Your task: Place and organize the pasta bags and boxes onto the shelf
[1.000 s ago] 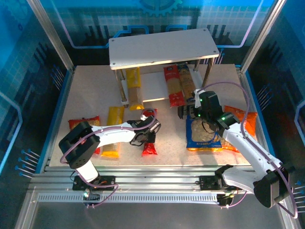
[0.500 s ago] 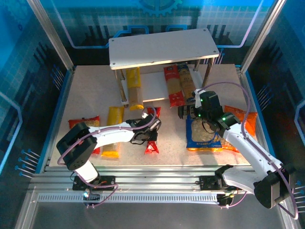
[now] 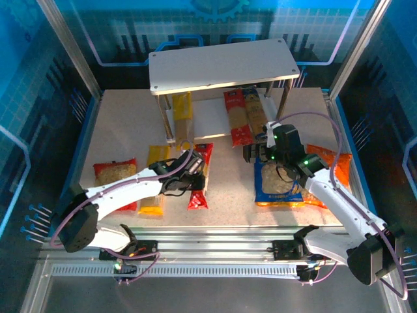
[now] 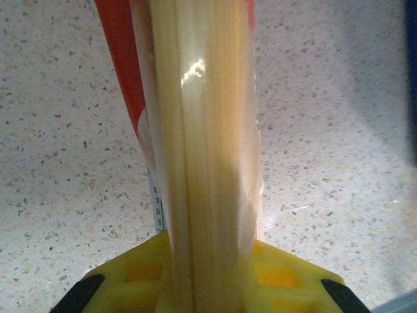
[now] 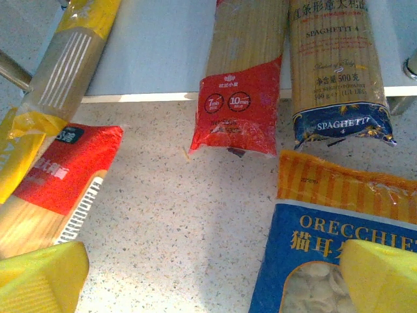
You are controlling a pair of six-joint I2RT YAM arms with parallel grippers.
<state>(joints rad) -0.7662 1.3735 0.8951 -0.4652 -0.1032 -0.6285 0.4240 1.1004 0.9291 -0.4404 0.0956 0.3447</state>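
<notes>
Near the shelf [image 3: 221, 65], clamping red pack [image 3: 198, 199] in left gripper [image 3: 193, 177] beside yellow pack [image 3: 158, 155]; holding right gripper [image 3: 255, 155] open above blue bag [image 3: 279, 186].

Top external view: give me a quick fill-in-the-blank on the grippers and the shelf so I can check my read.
1. The spaghetti pack in the left gripper is ___ in colour.
2. The right gripper, beside the blue bag, is ___.
3. The lower board of the shelf carries ___ spaghetti packs.
Missing words: red; open; three.
</notes>
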